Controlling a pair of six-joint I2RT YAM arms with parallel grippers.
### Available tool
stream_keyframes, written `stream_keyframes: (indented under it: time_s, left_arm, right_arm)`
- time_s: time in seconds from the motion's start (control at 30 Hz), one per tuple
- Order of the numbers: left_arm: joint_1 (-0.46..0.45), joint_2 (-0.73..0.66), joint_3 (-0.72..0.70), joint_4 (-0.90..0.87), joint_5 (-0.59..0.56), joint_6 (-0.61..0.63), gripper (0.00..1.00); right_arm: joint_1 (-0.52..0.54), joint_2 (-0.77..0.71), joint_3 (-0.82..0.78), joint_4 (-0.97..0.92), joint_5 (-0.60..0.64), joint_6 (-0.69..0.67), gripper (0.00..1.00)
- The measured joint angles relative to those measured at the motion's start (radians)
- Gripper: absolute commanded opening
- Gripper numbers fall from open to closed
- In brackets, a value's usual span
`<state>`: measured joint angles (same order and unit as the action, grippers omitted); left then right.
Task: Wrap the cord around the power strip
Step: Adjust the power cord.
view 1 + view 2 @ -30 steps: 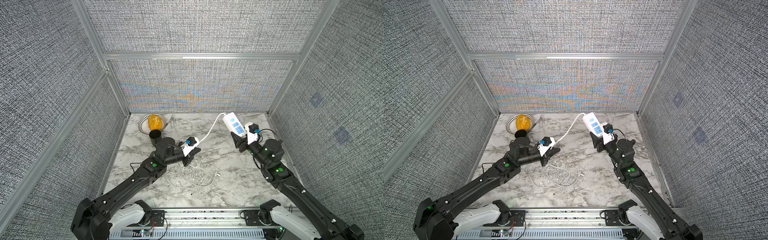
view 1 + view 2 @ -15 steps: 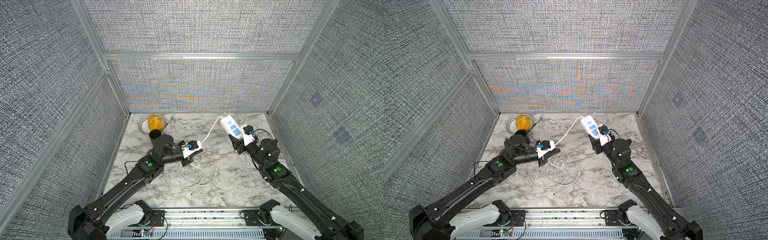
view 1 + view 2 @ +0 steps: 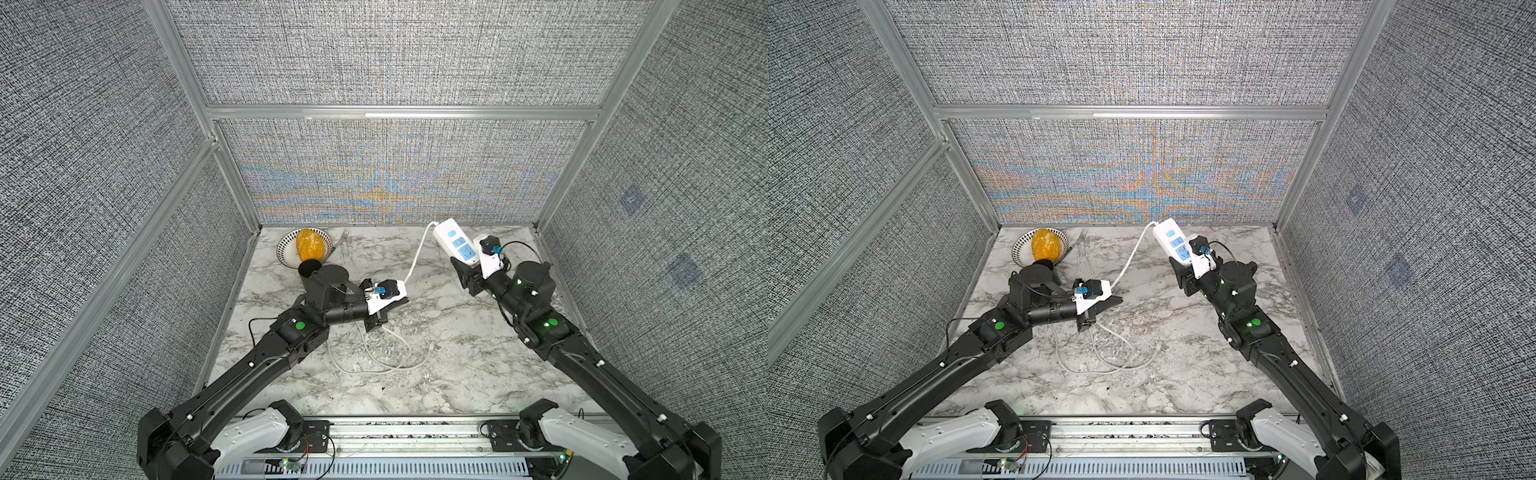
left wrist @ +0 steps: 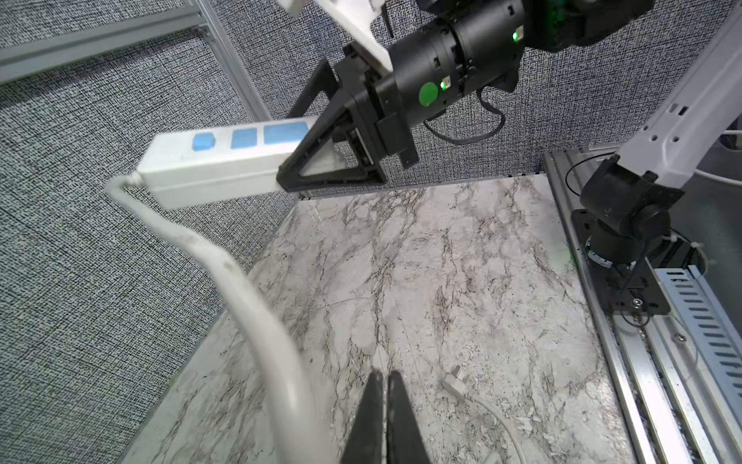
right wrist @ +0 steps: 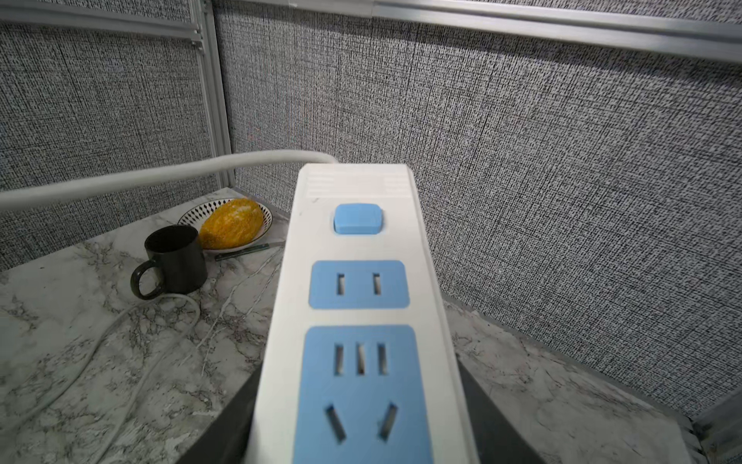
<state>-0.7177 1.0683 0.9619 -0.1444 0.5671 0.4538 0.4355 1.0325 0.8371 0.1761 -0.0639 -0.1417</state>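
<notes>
Two tools were closed: the right tool (image 3: 464,267) clamped the power strip (image 5: 357,305) above the tabletop (image 3: 457,353); the left tool (image 4: 384,385) had its jaws closed on the cord (image 4: 257,313).

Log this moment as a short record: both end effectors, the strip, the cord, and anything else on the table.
right end effector: shut on the power strip, held off the table
power strip: sockets facing up, cord exits its far end
left end effector: shut, cord held between its fingers
cord: not wrapped yet; loose loops and plug on the table
other items: black mug, patterned bowl with yellow fruit, fork, far left corner
</notes>
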Motion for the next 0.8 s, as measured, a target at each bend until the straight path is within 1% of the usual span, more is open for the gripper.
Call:
stream_keyframes:
  time_s: [0.2,0.37,0.53,0.63,0.73,0.8]
  left_arm:
    - [-0.001,0.044,0.134,-0.181,-0.031,0.089,0.00]
    - [-0.001,0.073,0.223,-0.311,-0.097,0.192,0.00]
    - [-0.002,0.078,0.253,-0.360,-0.169,0.266,0.00]
    - [-0.002,0.088,0.274,-0.379,-0.185,0.289,0.00]
    - [-0.002,0.099,0.259,-0.373,-0.174,0.285,0.00]
    - [-0.002,0.100,0.227,-0.361,-0.166,0.259,0.04]
  right_arm:
    - [0.022,0.071,0.025,-0.083,-0.002,-0.049,0.07]
    - [0.024,0.097,0.039,-0.158,-0.050,-0.089,0.05]
    - [0.023,0.092,0.021,-0.210,-0.091,-0.103,0.05]
    - [0.023,0.062,0.002,-0.225,-0.084,-0.100,0.05]
    - [0.021,0.005,-0.025,-0.210,-0.056,-0.087,0.05]
    - [0.014,-0.037,-0.045,-0.166,-0.045,-0.076,0.05]
